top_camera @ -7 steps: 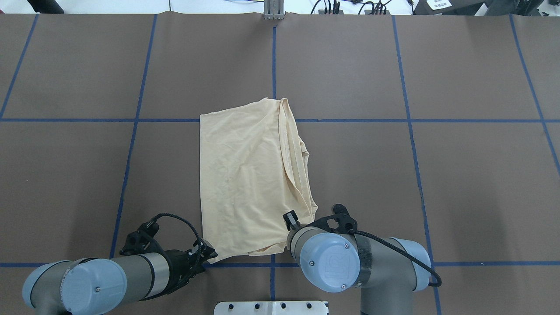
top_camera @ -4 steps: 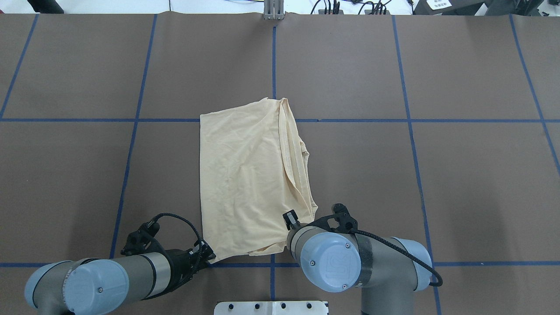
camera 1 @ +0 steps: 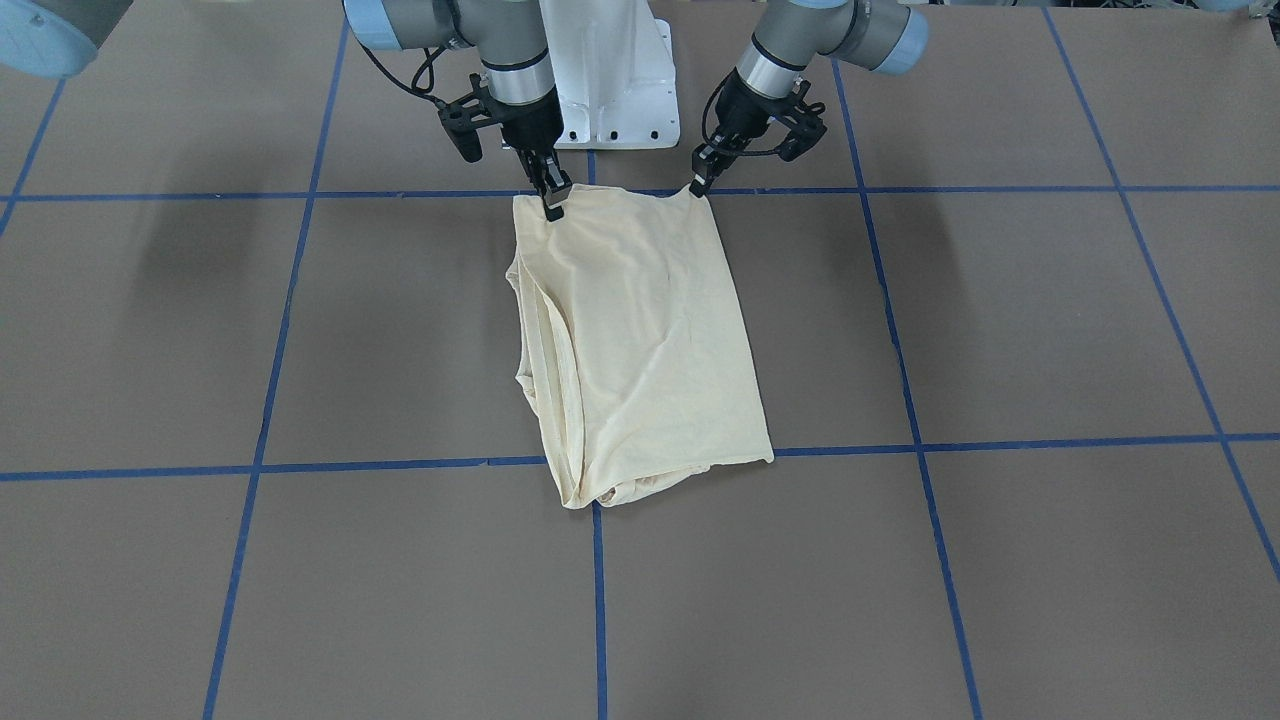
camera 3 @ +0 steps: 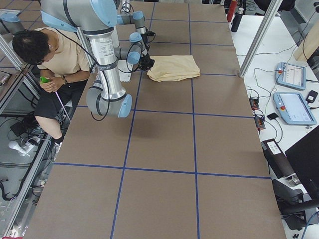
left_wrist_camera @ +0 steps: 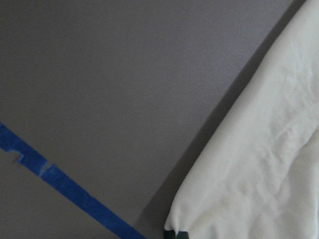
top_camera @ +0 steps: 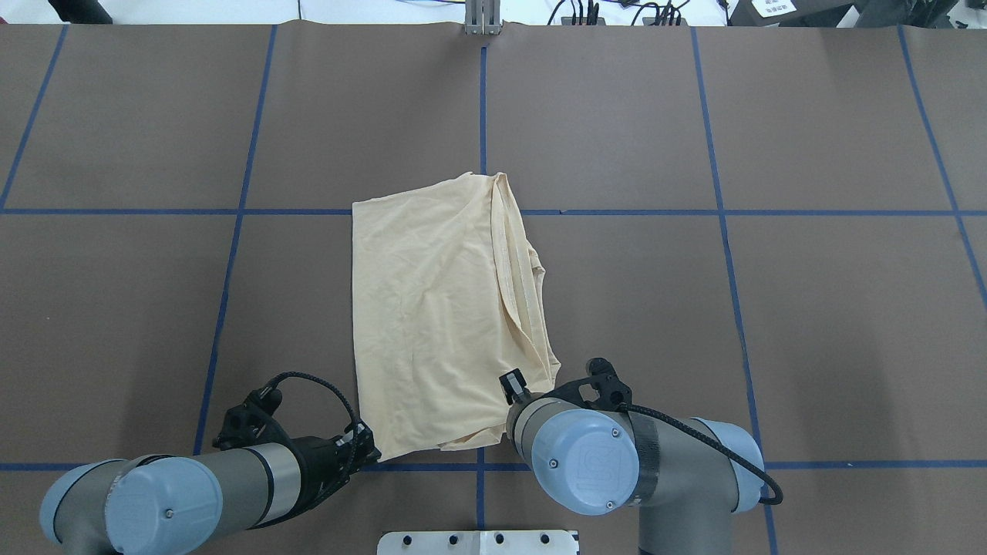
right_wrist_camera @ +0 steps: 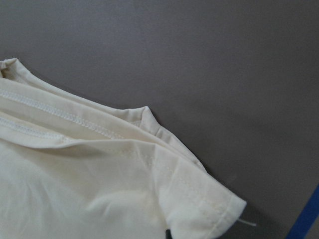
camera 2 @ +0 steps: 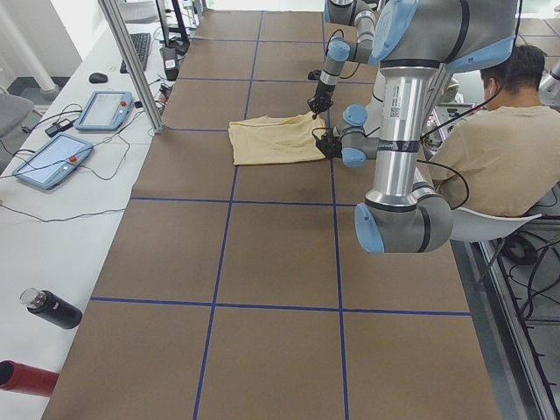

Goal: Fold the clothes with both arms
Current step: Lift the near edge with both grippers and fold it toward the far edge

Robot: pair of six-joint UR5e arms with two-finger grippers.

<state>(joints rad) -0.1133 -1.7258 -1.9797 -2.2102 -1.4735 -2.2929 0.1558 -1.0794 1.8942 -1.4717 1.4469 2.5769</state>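
The pale cream-yellow shirt (top_camera: 432, 308) lies folded into a rough rectangle at the table's middle, print and label hidden; it also shows in the front view (camera 1: 640, 340). My left gripper (camera 1: 697, 185) is shut on the shirt's near-left corner, with the fingertips (left_wrist_camera: 175, 234) pinching the cloth edge (left_wrist_camera: 259, 164). In the overhead view it sits at that corner (top_camera: 364, 449). My right gripper (camera 1: 553, 207) is shut on the near-right corner, by the stitched hem layers (right_wrist_camera: 99, 189). In the overhead view its fingertip shows past its own wrist.
The white pedestal base (camera 1: 610, 90) stands just behind both grippers. A seated person (camera 2: 499, 149) is beside the robot. Tablets (camera 3: 294, 107) and cables lie along the far table edge. Blue tape lines (top_camera: 231, 212) cross the brown table cover.
My left gripper has closed on the shirt's near-left corner. The right arm and the rest of the shirt are unchanged.
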